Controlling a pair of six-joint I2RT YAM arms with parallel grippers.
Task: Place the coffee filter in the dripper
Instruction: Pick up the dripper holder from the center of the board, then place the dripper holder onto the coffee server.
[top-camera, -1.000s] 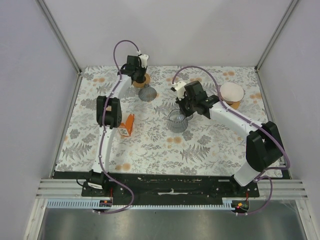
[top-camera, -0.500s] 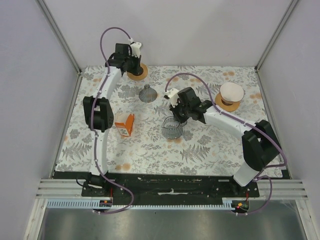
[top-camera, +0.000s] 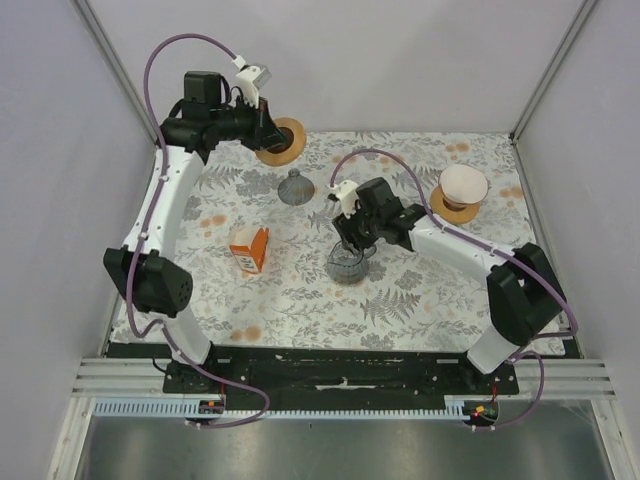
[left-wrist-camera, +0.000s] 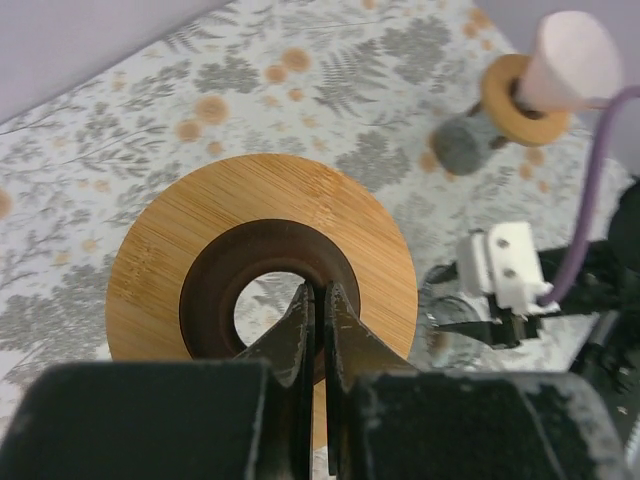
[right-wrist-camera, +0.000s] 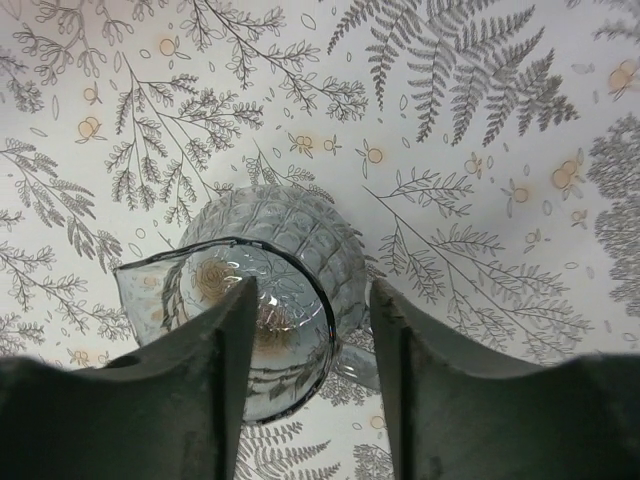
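Note:
The dripper (top-camera: 282, 140), an orange wooden ring with a dark centre hole, hangs in the air over the table's far left. My left gripper (top-camera: 262, 133) is shut on its inner rim (left-wrist-camera: 322, 300). The ring (left-wrist-camera: 200, 240) fills the left wrist view. The coffee filter (top-camera: 463, 183), a white paper cone, stands at the far right on a second orange ring (top-camera: 450, 208); the left wrist view shows the filter (left-wrist-camera: 568, 58) too. My right gripper (top-camera: 349, 243) is open over a clear glass jug (top-camera: 346, 266), one finger (right-wrist-camera: 215, 370) inside the rim and the other outside.
A dark grey ribbed cone (top-camera: 294, 187) stands between the arms at the back. An orange-and-white paper packet (top-camera: 250, 250) lies left of the jug (right-wrist-camera: 290, 240). White walls close in the floral table on three sides.
My left arm has lifted the dripper off the table and swung up and left. My right gripper slid the jug a little left and nearer, then opened and let go of it.

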